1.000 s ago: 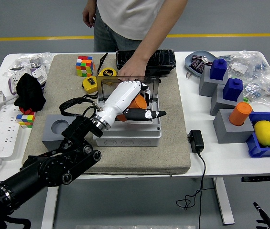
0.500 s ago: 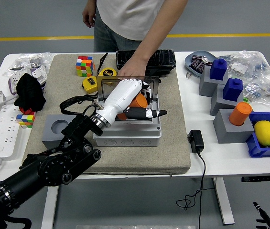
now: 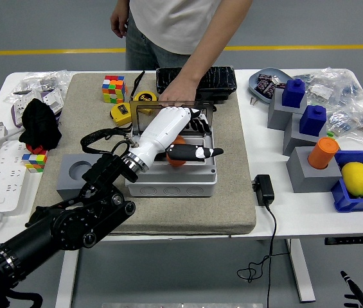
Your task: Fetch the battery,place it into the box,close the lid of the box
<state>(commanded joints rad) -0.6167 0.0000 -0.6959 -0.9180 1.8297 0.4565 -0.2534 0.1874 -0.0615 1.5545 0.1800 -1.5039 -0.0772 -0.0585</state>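
Now the left hand (image 3: pixel 180 136) hangs inside the open box (image 3: pixel 171 181) at the mat's middle, fingers loosening over the orange battery (image 3: pixel 178 158) directly beneath its palm, while a person's hand (image 3: pixel 172 96) steadies the upright lid (image 3: pixel 168 106) behind.

Counted on the table (image 3: pixel 268 221): two Rubik's cubes (image 3: pixel 113 88), two tape measures (image 3: pixel 122 113), two orange cylinders (image 3: pixel 323 153), two blue blocks (image 3: pixel 293 92), four grey stands (image 3: pixel 76 174), one lemon (image 3: pixel 356 178), one box (image 3: pixel 171 179), one power strip (image 3: pixel 4 174).
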